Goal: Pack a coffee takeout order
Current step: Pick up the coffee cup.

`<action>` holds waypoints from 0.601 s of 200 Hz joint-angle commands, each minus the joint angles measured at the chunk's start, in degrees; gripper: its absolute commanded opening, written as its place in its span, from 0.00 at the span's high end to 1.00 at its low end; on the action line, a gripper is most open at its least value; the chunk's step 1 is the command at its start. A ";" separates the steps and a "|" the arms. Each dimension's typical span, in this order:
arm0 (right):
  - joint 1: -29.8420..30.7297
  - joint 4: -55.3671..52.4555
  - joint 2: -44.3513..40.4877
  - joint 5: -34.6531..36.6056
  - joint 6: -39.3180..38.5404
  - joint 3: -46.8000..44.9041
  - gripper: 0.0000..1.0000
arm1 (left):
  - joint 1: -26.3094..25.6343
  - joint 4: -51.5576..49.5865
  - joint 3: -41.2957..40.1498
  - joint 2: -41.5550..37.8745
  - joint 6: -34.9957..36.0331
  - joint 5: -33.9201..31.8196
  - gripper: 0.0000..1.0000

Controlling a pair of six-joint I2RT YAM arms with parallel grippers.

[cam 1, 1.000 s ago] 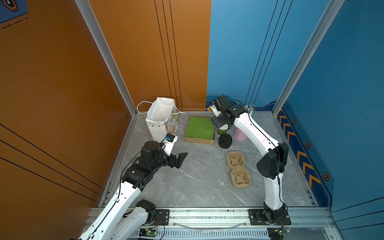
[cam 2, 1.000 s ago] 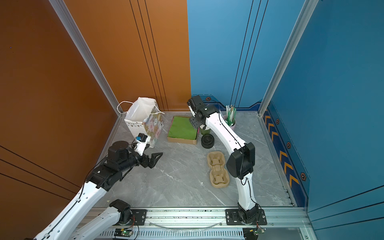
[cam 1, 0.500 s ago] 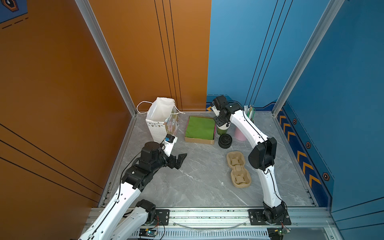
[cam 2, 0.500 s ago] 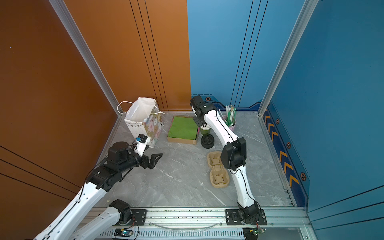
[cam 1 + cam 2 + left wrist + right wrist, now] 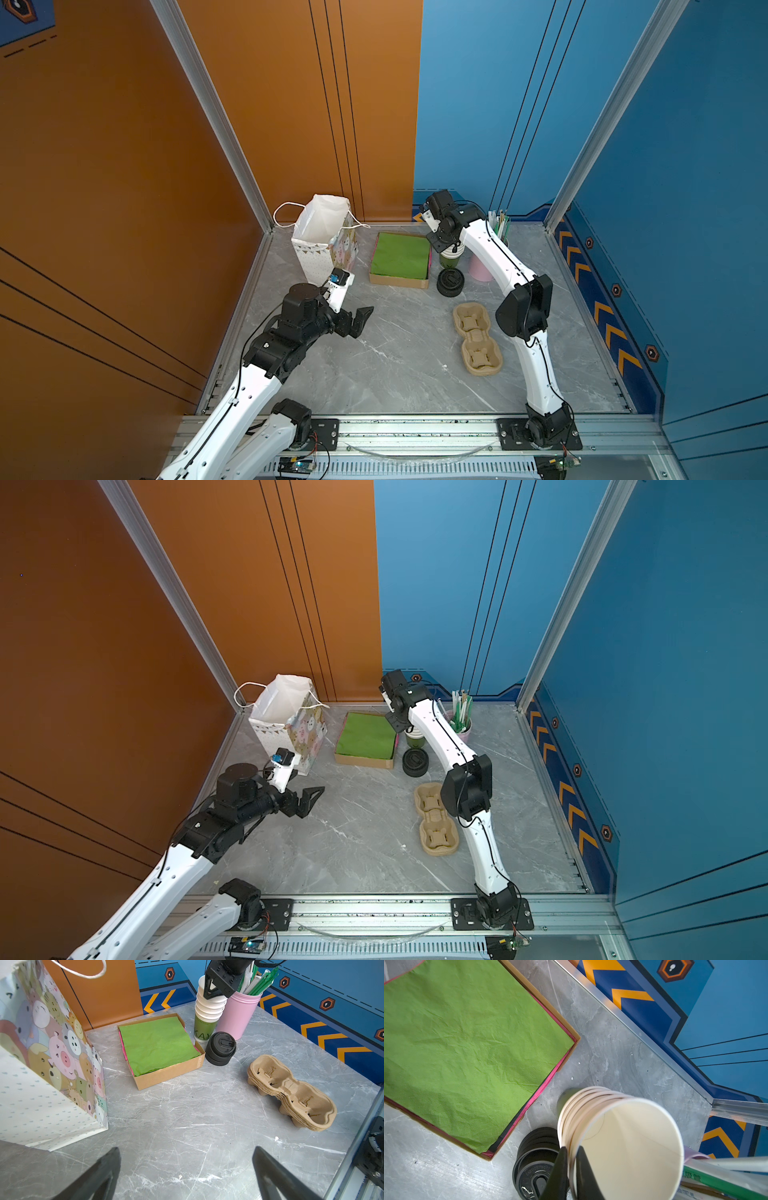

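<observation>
A stack of paper cups stands at the back of the table, between the napkin box and the pink tin. My right gripper is shut on the rim of the top cup, with one finger inside and one outside. In both top views the right gripper sits over the stack. A pile of black lids lies just in front of the cups. Green napkins fill a shallow cardboard box. My left gripper hovers open over bare table, holding nothing.
A patterned paper bag stands open at the back left. The pink tin of straws is right beside the cup stack. Stacked pulp cup carriers lie near my right arm's elbow.
My right gripper has closed onto the top cup's rim, and that arm's elbow has shifted. The left arm has stayed where it was, still open.
</observation>
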 commanded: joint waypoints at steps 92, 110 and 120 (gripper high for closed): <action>-1.21 -1.55 -1.10 -2.70 -2.33 1.95 1.00 | 0.31 -1.14 -0.62 0.02 -0.23 -1.02 0.01; -1.21 -1.55 -1.72 -2.85 -2.99 2.12 1.00 | 0.31 -1.27 -0.70 0.03 -0.23 -1.22 0.01; -1.21 -1.59 -2.25 -2.97 -3.39 2.22 1.00 | 0.30 -1.24 -0.70 0.03 -0.27 -1.24 0.01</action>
